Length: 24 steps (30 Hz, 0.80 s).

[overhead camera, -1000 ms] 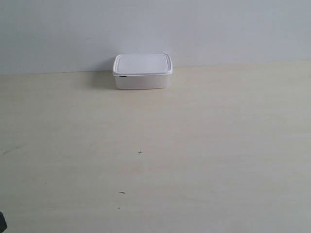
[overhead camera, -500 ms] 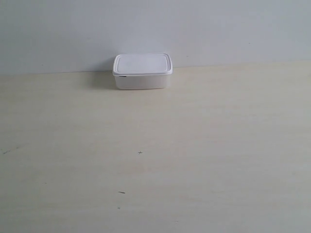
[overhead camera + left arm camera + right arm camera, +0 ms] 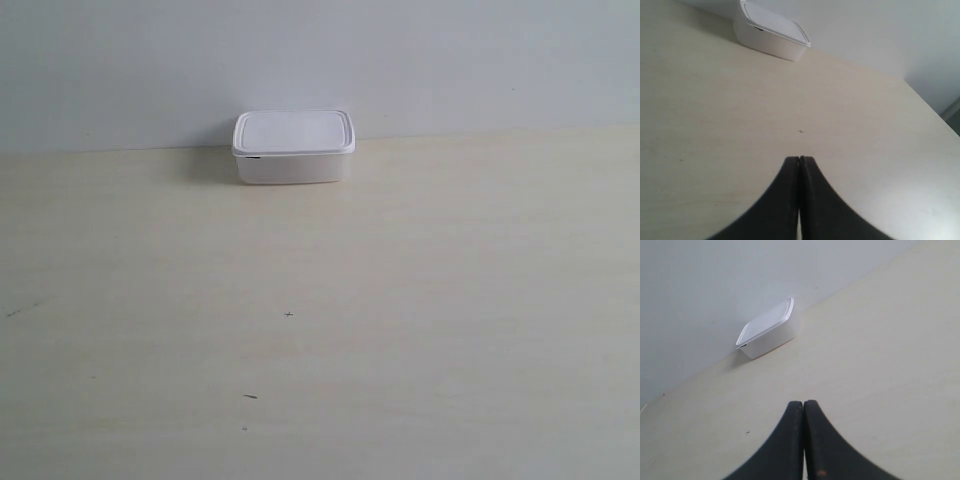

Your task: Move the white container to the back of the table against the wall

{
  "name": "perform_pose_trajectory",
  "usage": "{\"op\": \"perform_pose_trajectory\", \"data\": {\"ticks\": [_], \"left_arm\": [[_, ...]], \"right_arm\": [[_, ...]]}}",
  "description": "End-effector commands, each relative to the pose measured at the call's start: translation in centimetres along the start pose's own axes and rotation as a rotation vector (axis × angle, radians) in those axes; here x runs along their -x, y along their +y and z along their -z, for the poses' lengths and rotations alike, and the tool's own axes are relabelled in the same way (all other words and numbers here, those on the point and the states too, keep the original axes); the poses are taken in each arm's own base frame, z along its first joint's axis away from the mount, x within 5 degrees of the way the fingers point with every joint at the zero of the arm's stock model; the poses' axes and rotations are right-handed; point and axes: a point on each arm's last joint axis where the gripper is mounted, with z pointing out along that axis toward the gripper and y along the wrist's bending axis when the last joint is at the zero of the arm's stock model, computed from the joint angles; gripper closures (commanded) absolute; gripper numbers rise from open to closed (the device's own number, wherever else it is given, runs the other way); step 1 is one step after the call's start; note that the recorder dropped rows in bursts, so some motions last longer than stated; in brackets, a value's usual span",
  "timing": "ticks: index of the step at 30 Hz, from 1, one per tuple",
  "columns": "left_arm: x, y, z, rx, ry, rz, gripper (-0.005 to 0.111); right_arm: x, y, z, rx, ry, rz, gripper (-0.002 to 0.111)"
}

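Note:
The white container [image 3: 293,146] stands lidded and upright at the back of the cream table [image 3: 400,320], its rear side at the pale grey wall [image 3: 450,60]. It also shows in the left wrist view, white container [image 3: 771,32], and in the right wrist view, white container [image 3: 767,328]. My left gripper [image 3: 799,159] is shut with nothing between its black fingers, well short of the box. My right gripper [image 3: 803,403] is shut and empty too, equally far from the box. Neither arm appears in the exterior view.
A tiny cross mark [image 3: 289,315] and a small dark speck [image 3: 249,396] lie on the tabletop. The table's side edge [image 3: 935,112] shows in the left wrist view, with a dark gap beyond it.
A dark bit of an arm at the exterior view's lower left corner one second ago has left the frame. The container has not moved.

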Motion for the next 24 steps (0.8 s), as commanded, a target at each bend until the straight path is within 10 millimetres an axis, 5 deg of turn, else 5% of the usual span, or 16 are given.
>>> {"op": "perform_pose_trajectory", "data": {"ticks": [1,16,24], "left_arm": [[0.1,0.0,0.0,0.003,-0.018,0.005,0.107],[1.4,3.3,0.8,0.417,-0.044,-0.589,0.107],[1.3,3.4,0.8,0.424,-0.019,-0.611,0.107]], "right_arm": [[0.0,-0.1,0.0,-0.002,-0.012,0.006,0.108],[0.6,-0.9,0.1,-0.108,-0.058,0.365,0.108],[0.7,-1.1,0.1,-0.130,-0.066,0.436,0.108]]}}
